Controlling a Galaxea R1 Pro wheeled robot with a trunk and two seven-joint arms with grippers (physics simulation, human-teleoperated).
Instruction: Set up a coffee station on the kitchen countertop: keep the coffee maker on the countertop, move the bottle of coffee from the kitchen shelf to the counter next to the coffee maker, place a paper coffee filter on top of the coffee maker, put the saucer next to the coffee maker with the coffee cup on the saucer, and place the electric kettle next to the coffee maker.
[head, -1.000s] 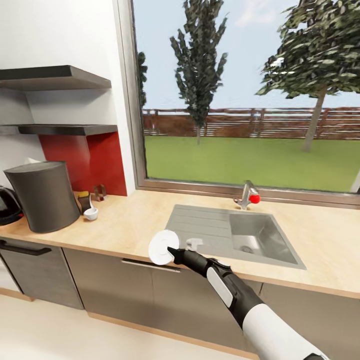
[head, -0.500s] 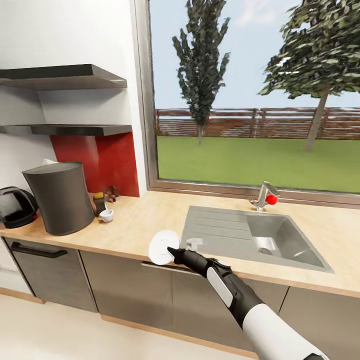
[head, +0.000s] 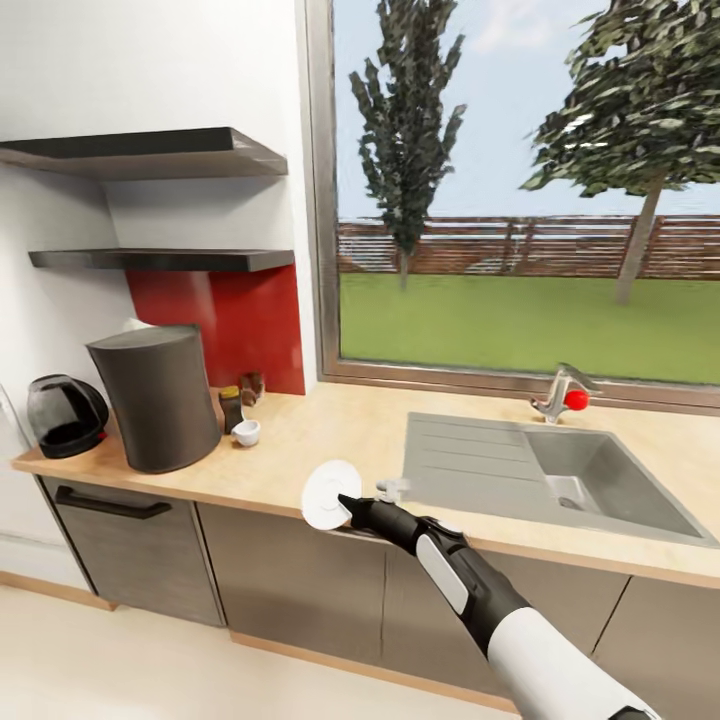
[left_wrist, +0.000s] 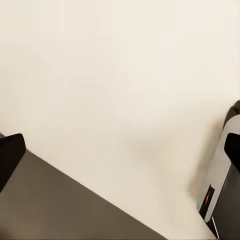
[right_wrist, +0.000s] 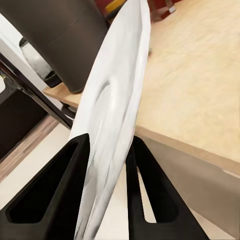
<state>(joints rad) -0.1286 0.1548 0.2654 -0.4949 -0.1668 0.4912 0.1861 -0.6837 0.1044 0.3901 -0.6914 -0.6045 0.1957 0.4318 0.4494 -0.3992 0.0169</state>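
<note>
Gripping: the saucer (head: 331, 494) is clamped edge-on by the right gripper (head: 347, 505).
Left gripper: closure cannot be told.
Setting: countertop (head: 330, 440) front edge.

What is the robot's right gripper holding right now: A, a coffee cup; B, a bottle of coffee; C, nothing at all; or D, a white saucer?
D: the right gripper has its two dark fingers closed on the edge of the white saucer, carried in front of the countertop.
</note>
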